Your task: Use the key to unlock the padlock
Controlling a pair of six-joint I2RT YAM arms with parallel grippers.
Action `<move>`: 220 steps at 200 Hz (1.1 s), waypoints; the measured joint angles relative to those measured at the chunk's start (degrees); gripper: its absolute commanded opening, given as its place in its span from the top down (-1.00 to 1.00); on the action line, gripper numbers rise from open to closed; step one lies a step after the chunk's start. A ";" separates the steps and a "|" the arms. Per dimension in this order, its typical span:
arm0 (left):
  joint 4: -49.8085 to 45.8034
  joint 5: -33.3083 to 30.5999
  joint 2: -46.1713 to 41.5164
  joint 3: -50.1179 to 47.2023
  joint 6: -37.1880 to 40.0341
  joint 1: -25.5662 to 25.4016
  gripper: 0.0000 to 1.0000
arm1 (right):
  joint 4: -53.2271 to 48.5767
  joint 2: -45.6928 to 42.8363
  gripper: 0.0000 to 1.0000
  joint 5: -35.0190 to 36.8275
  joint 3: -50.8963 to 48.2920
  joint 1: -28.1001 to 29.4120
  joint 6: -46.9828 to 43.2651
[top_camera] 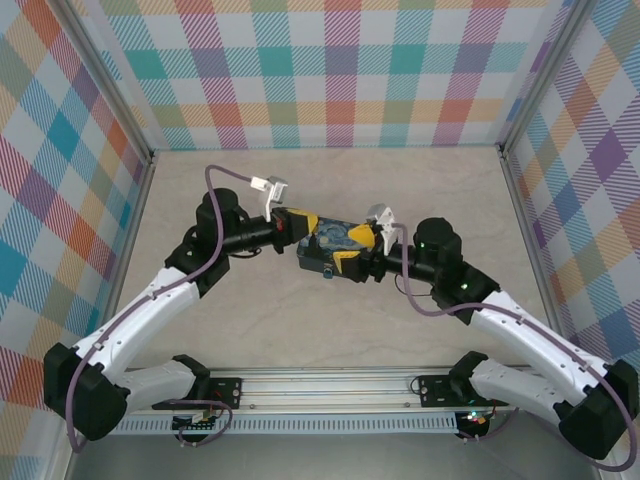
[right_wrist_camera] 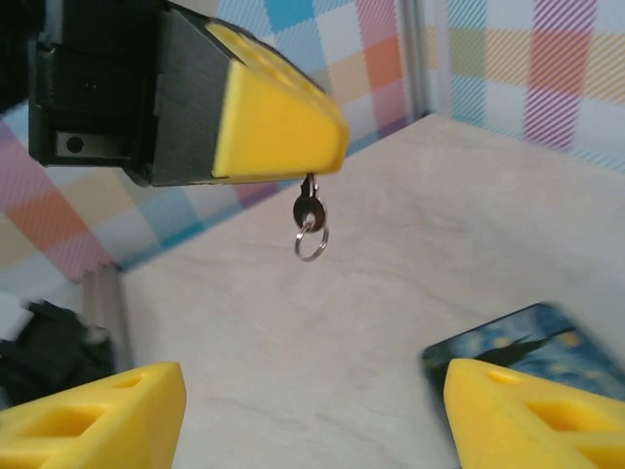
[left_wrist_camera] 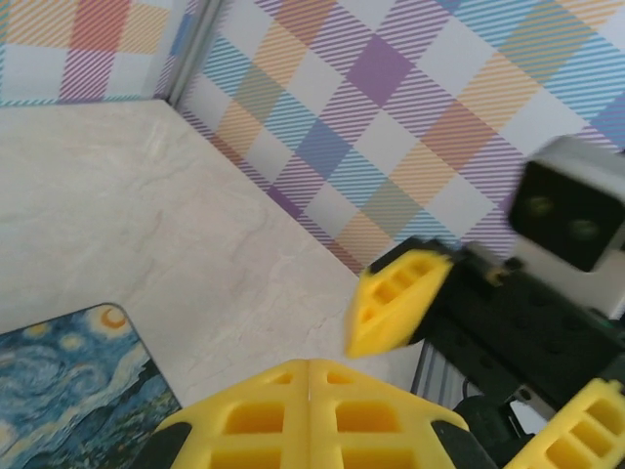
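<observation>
Padlock, tiny blue body with silvery shackle (top_camera: 328, 270): top view is too coarse to be sure, but a small bluish lump at the near edge of the blue-and-yellow starry-night painted tin box (top_camera: 335, 240) is probably it. It lies on the beige marble-look tabletop (top_camera: 330, 350), between the two arms.

Right gripper (right_wrist_camera: 314, 381): yellow fingers spread wide and nothing between them in its wrist view. It is held high above the tin's right end.

Left gripper (left_wrist_camera: 309, 391): yellow fingers pressed flat together with no gap. In the right wrist view they pinch the tiny thin dark metal key (right_wrist_camera: 309, 208) by one end. The key hangs straight down above the table, with a small silver split ring (right_wrist_camera: 312, 242) dangling off it. This gripper is high above the tin's left-far corner, and the key is held apart from the padlock.

Pastel plaid wall (top_camera: 340, 70) is at the back.

Step in hand, as I judge it: key is picked and held, insertion not yet done. The next move calls for:
- the open right claw to take the key from the left gripper
- the left arm to hold the key out and release it to the right claw
- only later, a push into the keyhole, then a twist

The keyhole is not visible, so its orientation is unknown.
</observation>
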 measured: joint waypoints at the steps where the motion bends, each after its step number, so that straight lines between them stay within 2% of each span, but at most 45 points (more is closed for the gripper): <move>1: 0.02 0.04 0.07 0.07 0.02 -0.04 1.00 | 0.37 0.09 -0.44 -0.48 -0.17 -0.15 0.61; 27: 0.31 0.72 2.12 2.10 0.98 -1.73 1.00 | 6.34 3.02 -0.42 -7.89 -0.92 -0.96 8.46; 54: 0.46 1.38 2.95 2.25 1.03 -2.69 1.00 | 12.04 5.31 -0.35 -11.06 -0.92 -0.94 12.44; 146: 1.55 2.60 2.97 2.25 1.01 -3.17 1.00 | 19.34 9.18 -0.11 -9.90 -0.90 -3.13 16.90; 220: 1.55 2.80 2.91 2.25 1.01 -3.19 1.00 | 21.49 10.58 0.28 -10.99 -0.87 -3.89 18.53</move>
